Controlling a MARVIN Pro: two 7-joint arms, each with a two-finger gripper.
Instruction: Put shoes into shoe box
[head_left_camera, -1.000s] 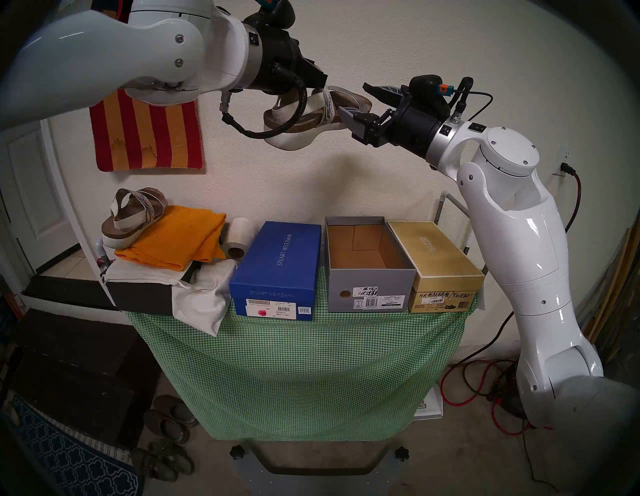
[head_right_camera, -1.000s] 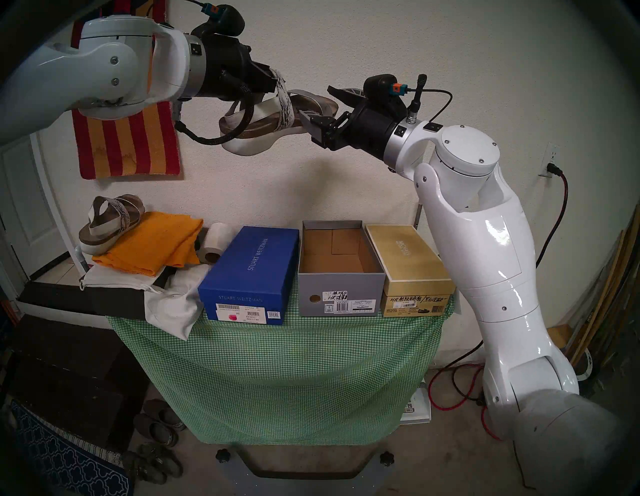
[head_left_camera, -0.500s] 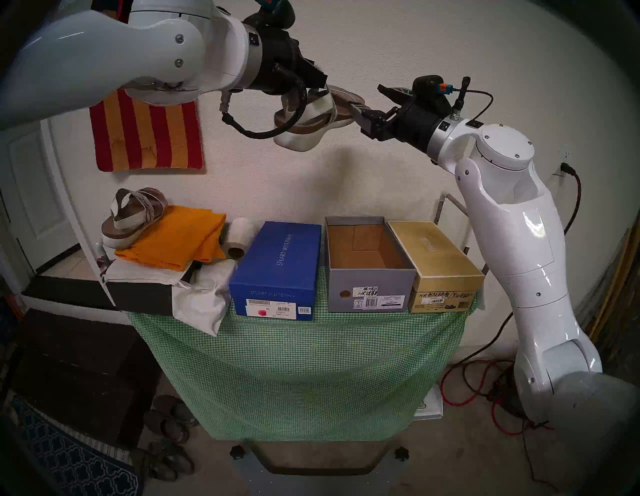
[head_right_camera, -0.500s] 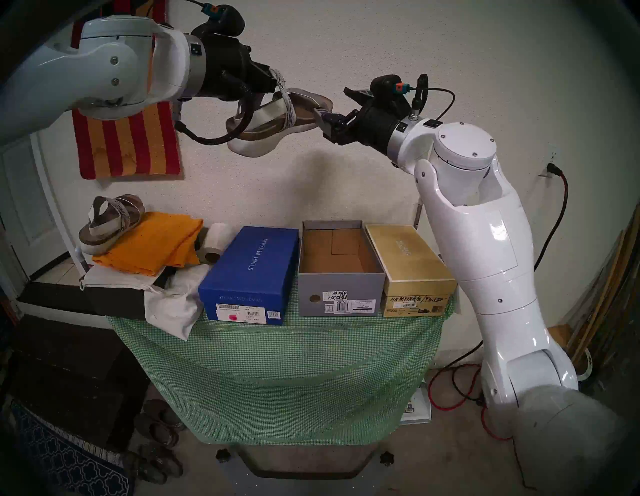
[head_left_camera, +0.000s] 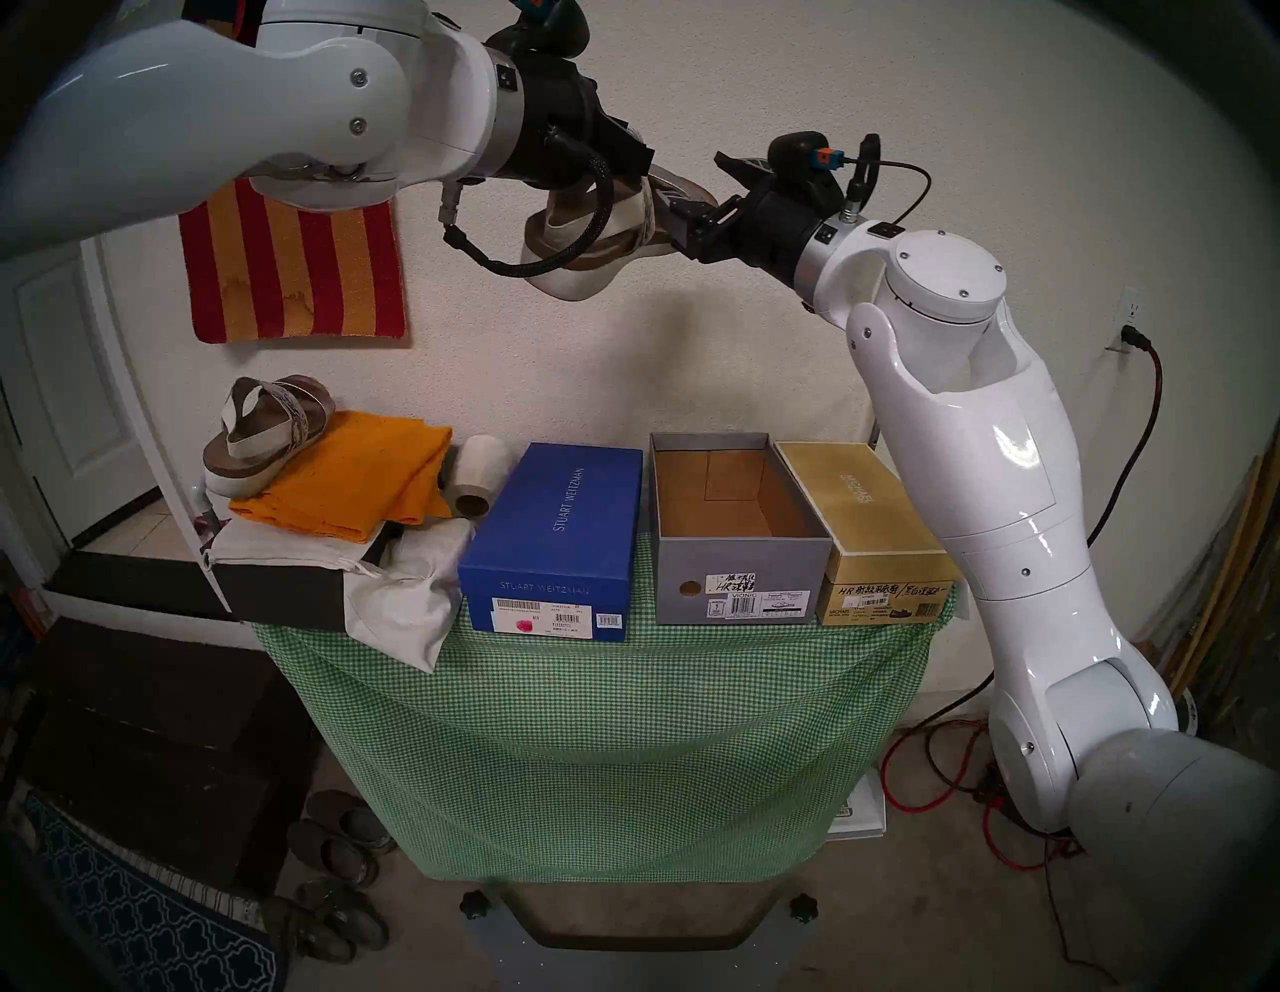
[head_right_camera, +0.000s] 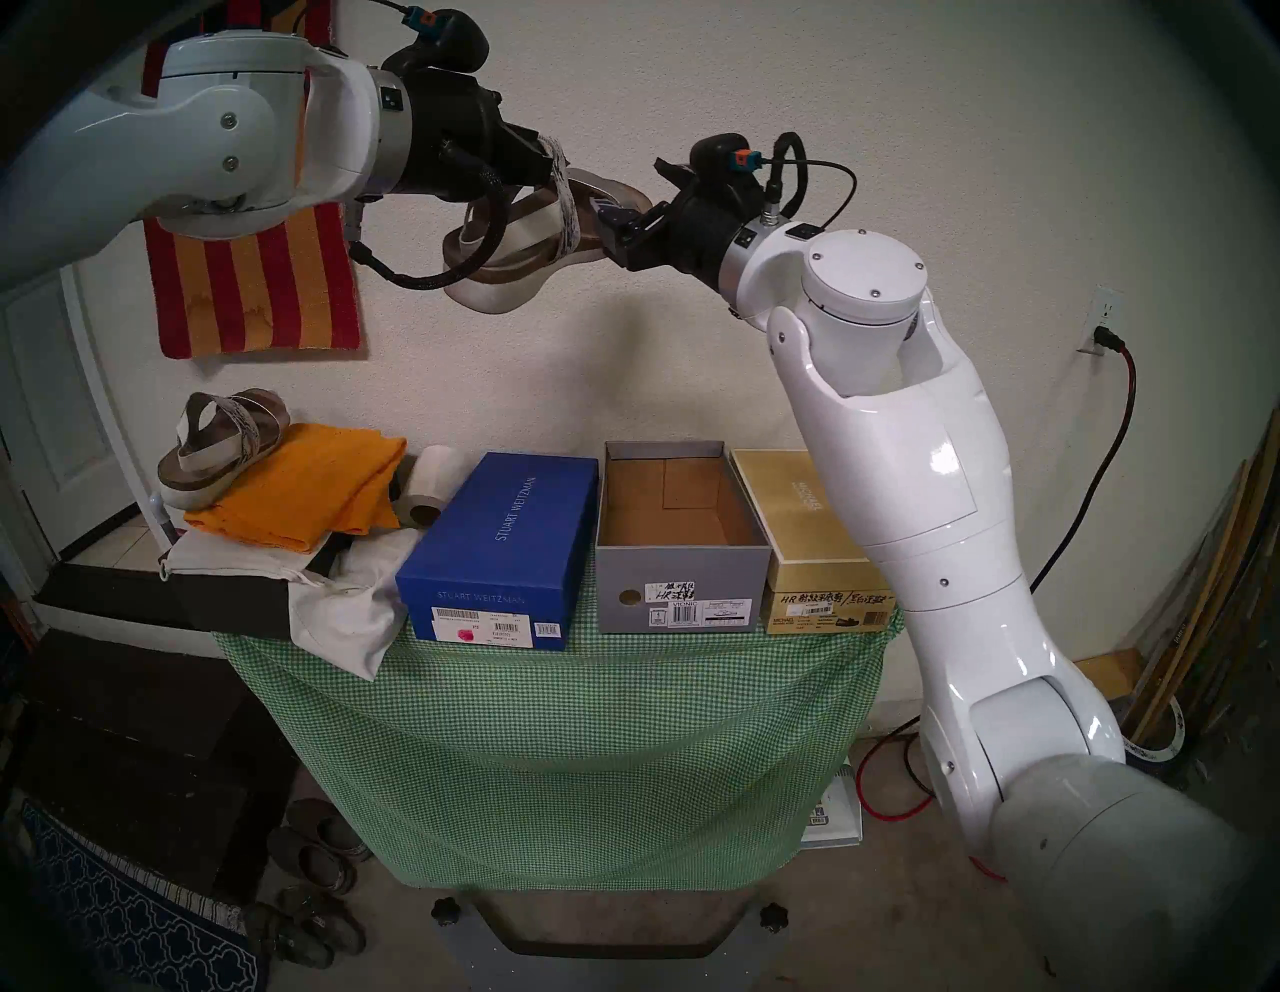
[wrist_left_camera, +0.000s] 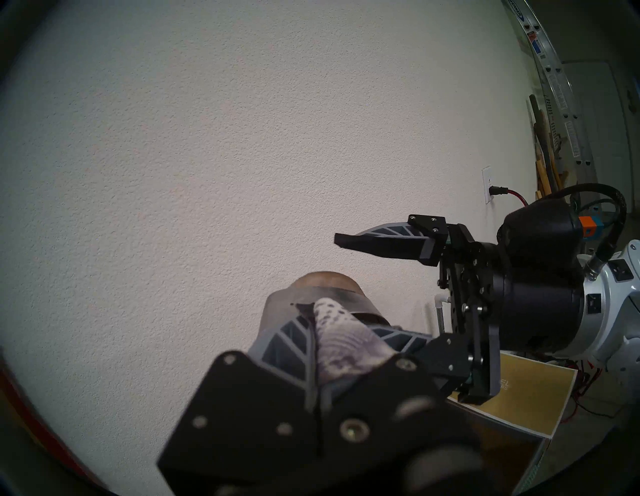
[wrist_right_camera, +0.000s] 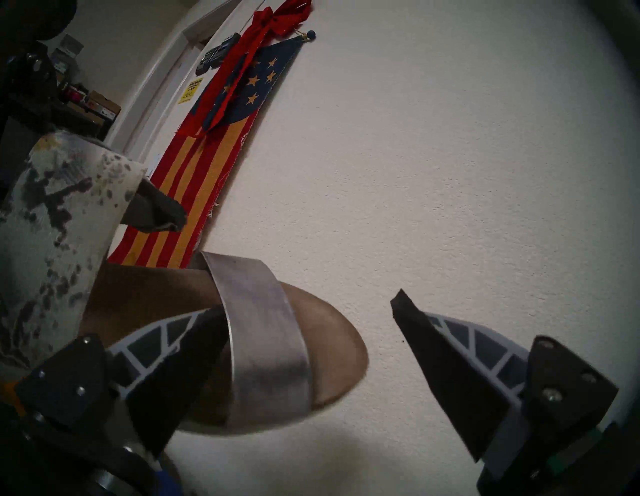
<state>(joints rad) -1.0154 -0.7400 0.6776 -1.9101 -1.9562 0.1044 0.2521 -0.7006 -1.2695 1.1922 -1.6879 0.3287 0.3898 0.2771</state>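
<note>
Sandals, two — one (head_left_camera: 273, 433) on orange cloth (head_left_camera: 353, 474), one (head_left_camera: 596, 239) aloft by snakeskin strap, clamped in left jaws. Boxes, three; grey box (head_left_camera: 734, 568) open. Right jaws wide, straddling the toe.

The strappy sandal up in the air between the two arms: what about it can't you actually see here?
- Beige strappy platform sandal: heel half crossed by the left hand's black cable, head views.
- Where the left hand pinches the snakeskin strap: blurred by nearness, left wrist view.
- Whether the open right hand touches the toe: unclear, right wrist view.
</note>
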